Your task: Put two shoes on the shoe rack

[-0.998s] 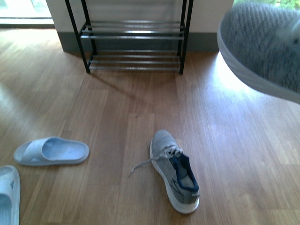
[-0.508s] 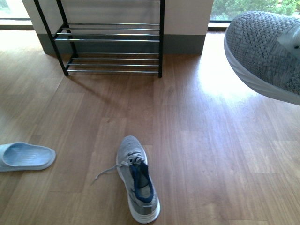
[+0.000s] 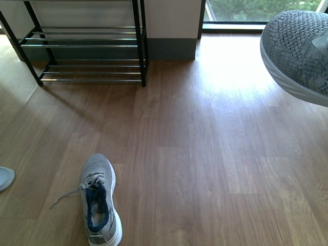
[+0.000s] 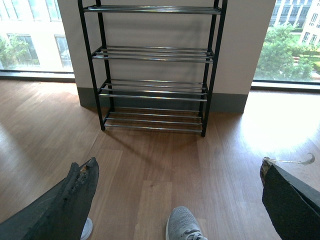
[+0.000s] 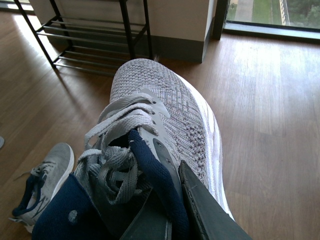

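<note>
My right gripper (image 5: pixel 172 200) is shut on a grey sneaker (image 5: pixel 165 110), pinching its side wall beside the navy lining. This sneaker hangs in the air at the upper right of the front view (image 3: pixel 297 56), toe pointing left. The other grey sneaker (image 3: pixel 100 202) lies on the wood floor at the lower left, its lace trailing, and it also shows as the sneaker on the floor (image 5: pixel 42 180). The black shoe rack (image 3: pixel 87 46) stands against the wall at the far left with bare chrome bars. My left gripper (image 4: pixel 180 195) is open above the floor, facing the shoe rack (image 4: pixel 155 90), with the floor sneaker's toe (image 4: pixel 184 225) below it.
The edge of a pale slide sandal (image 3: pixel 4 178) peeks in at the left border. A grey skirting board (image 3: pixel 169 48) and a floor-level window (image 3: pixel 256 13) run along the back wall. Sunlit wood floor (image 3: pixel 215 154) lies between the shoes and the rack.
The front view has swung right: the rack, the floor sneaker and the sandals slid left, and one sandal left the frame. The held sneaker stays at the upper right.
</note>
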Tool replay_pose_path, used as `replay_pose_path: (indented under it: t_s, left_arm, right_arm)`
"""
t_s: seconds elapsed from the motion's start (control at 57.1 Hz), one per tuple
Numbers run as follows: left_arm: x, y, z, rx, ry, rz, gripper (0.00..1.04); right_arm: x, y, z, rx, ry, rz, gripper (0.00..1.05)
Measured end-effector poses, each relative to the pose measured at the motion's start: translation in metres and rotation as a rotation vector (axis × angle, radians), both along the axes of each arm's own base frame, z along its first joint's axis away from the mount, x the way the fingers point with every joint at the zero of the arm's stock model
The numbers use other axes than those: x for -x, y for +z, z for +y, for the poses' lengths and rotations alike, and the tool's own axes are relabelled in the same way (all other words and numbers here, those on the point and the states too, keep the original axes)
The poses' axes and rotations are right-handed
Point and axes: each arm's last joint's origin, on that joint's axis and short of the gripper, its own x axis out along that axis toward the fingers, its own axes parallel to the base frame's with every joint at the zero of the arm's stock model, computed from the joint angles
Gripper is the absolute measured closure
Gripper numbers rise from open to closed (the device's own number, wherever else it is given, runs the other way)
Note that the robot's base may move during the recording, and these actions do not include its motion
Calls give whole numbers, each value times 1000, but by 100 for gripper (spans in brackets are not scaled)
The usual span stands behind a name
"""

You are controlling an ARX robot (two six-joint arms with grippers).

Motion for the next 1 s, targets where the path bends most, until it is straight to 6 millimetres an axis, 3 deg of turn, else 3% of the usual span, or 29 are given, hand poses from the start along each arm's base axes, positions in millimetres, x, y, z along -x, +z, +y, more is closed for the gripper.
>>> replay_pose_path:
  t_s: [0.193,0.263,0.35,0.473,0.595,0.665,0.718,0.998]
  left_arm:
    - [0,0,0,2,8,1,9]
    - [-6,1,-2,122,274,81,9]
    - [-25,3,-2,292,322,148,9]
    - [-72,-2,-1,463,237,291,9]
    - [-118,-32,1,502,245,490,9]
    - [-143,-78,5,521,286,704,9]
    - [-156,-101,5,522,298,802,9]
    - [-198,-176,-4,465,257,1129,9]
  right_arm:
    - [0,0,1,-4,14,-1,103]
    - [0,0,1,-5,21,-1,103]
    - [0,0,1,-5,19,-1,103]
    - [0,0,1,-3,14,-1,103]
    - [0,0,1,-3,13,-1,103]
    - [0,0,1,-4,16,-1,103]
    - [0,0,1,-4,16,-1,103]
    - [0,0,1,-4,15,-1,103]
